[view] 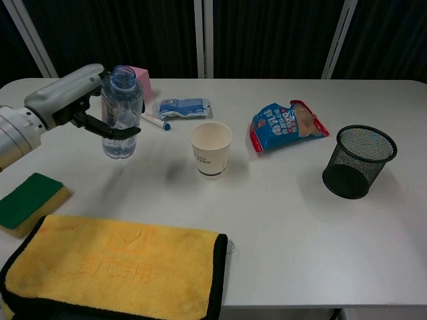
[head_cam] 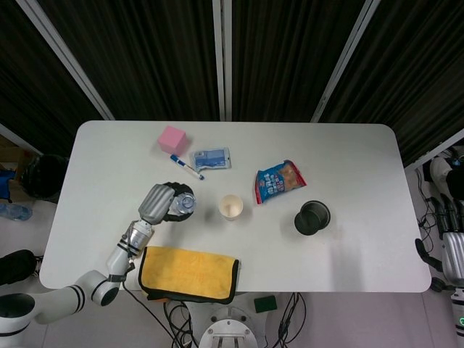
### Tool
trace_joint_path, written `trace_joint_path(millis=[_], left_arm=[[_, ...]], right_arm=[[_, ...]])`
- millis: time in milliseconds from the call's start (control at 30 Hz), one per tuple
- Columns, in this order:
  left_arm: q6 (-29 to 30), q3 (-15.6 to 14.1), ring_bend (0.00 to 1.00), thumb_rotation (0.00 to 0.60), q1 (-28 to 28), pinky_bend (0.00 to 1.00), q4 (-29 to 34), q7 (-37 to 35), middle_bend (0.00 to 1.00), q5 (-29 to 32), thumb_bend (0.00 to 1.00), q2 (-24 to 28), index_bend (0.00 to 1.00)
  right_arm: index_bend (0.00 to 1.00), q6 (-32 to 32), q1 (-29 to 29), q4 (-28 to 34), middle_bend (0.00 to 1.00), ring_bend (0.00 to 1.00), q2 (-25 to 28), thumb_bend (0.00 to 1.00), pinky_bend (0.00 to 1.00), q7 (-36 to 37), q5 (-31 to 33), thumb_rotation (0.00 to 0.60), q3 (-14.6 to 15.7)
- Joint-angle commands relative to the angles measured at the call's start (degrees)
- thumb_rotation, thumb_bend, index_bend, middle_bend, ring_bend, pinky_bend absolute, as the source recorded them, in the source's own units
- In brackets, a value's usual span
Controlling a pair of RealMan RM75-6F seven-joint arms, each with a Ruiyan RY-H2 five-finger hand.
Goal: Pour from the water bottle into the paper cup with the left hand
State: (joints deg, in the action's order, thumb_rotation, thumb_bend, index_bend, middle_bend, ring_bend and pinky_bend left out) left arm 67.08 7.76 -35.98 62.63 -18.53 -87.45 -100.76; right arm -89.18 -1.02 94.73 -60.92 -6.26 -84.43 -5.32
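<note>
A clear, uncapped water bottle point(head_cam: 185, 202) point(view: 121, 113) is held upright above the left side of the white table point(head_cam: 348, 145). My left hand point(head_cam: 159, 202) point(view: 75, 99) holds it from the left, with the fingers wrapped around its middle. The white paper cup point(head_cam: 231, 207) point(view: 211, 149) stands upright and open just to the right of the bottle, with a small gap between them. My right hand point(head_cam: 454, 255) hangs off the table at the far right edge of the head view; its fingers are not clear.
A black mesh pen holder point(head_cam: 312, 217) point(view: 358, 162) and a blue snack bag point(head_cam: 279, 180) point(view: 288, 125) lie right of the cup. Behind it are a marker point(head_cam: 186, 166), a blue packet point(head_cam: 211, 158) and a pink cube point(head_cam: 173, 139). A yellow cloth point(head_cam: 188, 272) point(view: 113, 267) and a sponge point(view: 30, 200) lie at the front.
</note>
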Motion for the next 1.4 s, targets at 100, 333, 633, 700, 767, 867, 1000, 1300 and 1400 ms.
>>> trace_joint_path(millis=[100, 333, 633, 700, 767, 867, 1000, 1300, 1400], left_arm=[[-2.0, 2.3, 0.54, 0.6, -3.5, 0.52, -3.1, 11.3, 0.78, 2.0, 0.4, -3.6, 0.79], [-1.3, 3.3, 0.54, 0.6, -5.7, 0.52, -10.4, 19.3, 0.78, 2.7, 0.41, -8.5, 0.79], [1.4, 3.1, 0.55, 0.6, -7.5, 0.52, -18.4, 25.1, 0.78, 1.8, 0.41, -13.0, 0.8], [2.5, 2.8, 0.55, 0.6, -7.8, 0.52, -20.1, 26.1, 0.78, 1.3, 0.41, -14.0, 0.8], [3.1, 2.5, 0.55, 0.6, -7.9, 0.52, -21.6, 26.5, 0.78, 0.9, 0.41, -14.8, 0.8], [4.2, 1.9, 0.55, 0.6, -8.1, 0.52, -24.3, 28.0, 0.78, 0.3, 0.41, -16.0, 0.8], [4.4, 1.5, 0.55, 0.6, -8.6, 0.52, -26.5, 29.0, 0.78, 0.1, 0.41, -17.3, 0.8], [5.1, 0.9, 0.55, 0.6, -10.3, 0.52, -29.9, 32.5, 0.78, -0.8, 0.42, -19.0, 0.8], [5.6, 0.3, 0.55, 0.6, -10.9, 0.52, -31.8, 33.6, 0.78, -1.5, 0.42, -19.7, 0.8]], right_arm=[[0.0, 0.1, -0.1, -0.3, 0.0, 0.0, -0.2, 0.3, 0.0, 0.2, -0.1, 0.6, 0.0], [0.0, -0.3, 0.2, -0.6, 0.0, 0.0, 0.0, 0.3, 0.0, 0.7, 0.2, 0.6, -0.1], [0.0, -0.1, 0.2, -1.4, 0.0, 0.0, -0.3, 0.3, 0.0, 1.8, 0.5, 0.6, -0.2], [0.0, -0.1, 0.2, -1.5, 0.0, 0.0, -0.2, 0.3, 0.0, 1.8, 0.5, 0.6, -0.2], [0.0, -0.1, 0.2, -1.5, 0.0, 0.0, -0.2, 0.3, 0.0, 1.9, 0.5, 0.6, -0.2], [0.0, 0.0, 0.3, -1.6, 0.0, 0.0, -0.3, 0.3, 0.0, 1.9, 0.5, 0.6, -0.2], [0.0, 0.2, 0.2, -1.9, 0.0, 0.0, -0.5, 0.3, 0.0, 2.1, 0.8, 0.6, -0.2], [0.0, 0.4, 0.2, -2.3, 0.0, 0.0, -0.6, 0.3, 0.0, 2.6, 1.1, 0.6, -0.3], [0.0, 0.6, 0.2, -2.6, 0.0, 0.0, -0.6, 0.3, 0.0, 2.9, 1.5, 0.6, -0.4]])
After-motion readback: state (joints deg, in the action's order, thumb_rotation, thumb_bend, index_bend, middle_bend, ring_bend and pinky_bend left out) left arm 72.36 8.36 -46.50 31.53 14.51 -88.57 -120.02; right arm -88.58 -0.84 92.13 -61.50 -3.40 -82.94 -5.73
